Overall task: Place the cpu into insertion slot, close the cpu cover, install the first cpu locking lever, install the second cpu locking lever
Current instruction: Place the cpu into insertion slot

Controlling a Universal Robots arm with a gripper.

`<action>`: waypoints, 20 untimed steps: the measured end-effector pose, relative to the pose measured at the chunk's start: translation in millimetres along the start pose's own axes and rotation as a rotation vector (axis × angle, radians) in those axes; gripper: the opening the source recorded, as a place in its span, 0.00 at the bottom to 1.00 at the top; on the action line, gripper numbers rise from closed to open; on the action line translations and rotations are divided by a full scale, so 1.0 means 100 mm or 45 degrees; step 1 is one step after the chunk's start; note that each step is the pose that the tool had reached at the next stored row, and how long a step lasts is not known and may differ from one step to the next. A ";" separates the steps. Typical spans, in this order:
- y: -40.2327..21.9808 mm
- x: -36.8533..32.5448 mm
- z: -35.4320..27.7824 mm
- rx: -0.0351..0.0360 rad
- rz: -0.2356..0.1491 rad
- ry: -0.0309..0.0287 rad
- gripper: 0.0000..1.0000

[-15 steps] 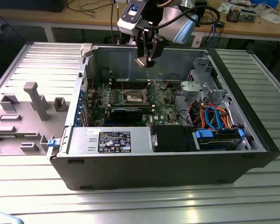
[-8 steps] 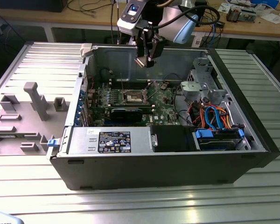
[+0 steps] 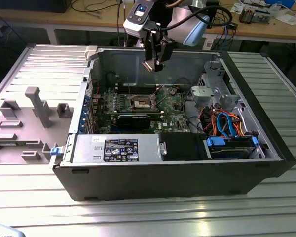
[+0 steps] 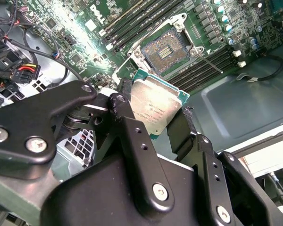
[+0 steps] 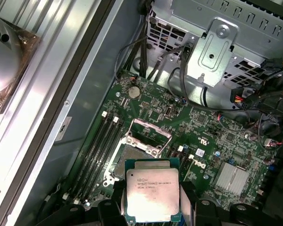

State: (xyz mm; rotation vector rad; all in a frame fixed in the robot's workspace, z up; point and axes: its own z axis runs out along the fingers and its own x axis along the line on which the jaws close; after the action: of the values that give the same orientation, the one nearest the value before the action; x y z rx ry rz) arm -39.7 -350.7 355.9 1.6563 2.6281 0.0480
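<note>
My gripper (image 3: 153, 64) hangs above the open computer case, shut on the cpu (image 3: 149, 65), a flat square chip with a dull silver top. In both wrist views the cpu (image 4: 155, 106) (image 5: 152, 195) sits between the black fingers (image 4: 127, 127), held by two opposite edges. The insertion slot (image 3: 140, 102) lies below on the green board, a square socket with a dark centre (image 4: 170, 49) and a silver rim, with nothing in it. The cpu cover (image 5: 151, 132), a thin silver frame, stands lifted at the socket's right side in the exterior view. A thin locking lever (image 4: 210, 63) sticks out beside the socket.
Long memory slots (image 4: 132, 21) run on both sides of the socket. A silver drive cage (image 5: 217, 52) and bundles of cables (image 3: 222, 123) fill the case on the exterior view's right. A black box (image 3: 121, 149) lines the near wall. A grey fixture plate (image 3: 24, 123) lies left of the case.
</note>
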 end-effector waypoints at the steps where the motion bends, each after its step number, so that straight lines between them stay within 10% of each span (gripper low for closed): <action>1: 0.000 0.000 0.000 0.0000 0.001 0.0000 0.55; 20: 0.000 0.000 0.000 0.0005 0.052 -0.0023 0.55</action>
State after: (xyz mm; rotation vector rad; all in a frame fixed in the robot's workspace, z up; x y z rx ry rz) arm -39.7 -350.7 355.9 1.7091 2.5933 0.0470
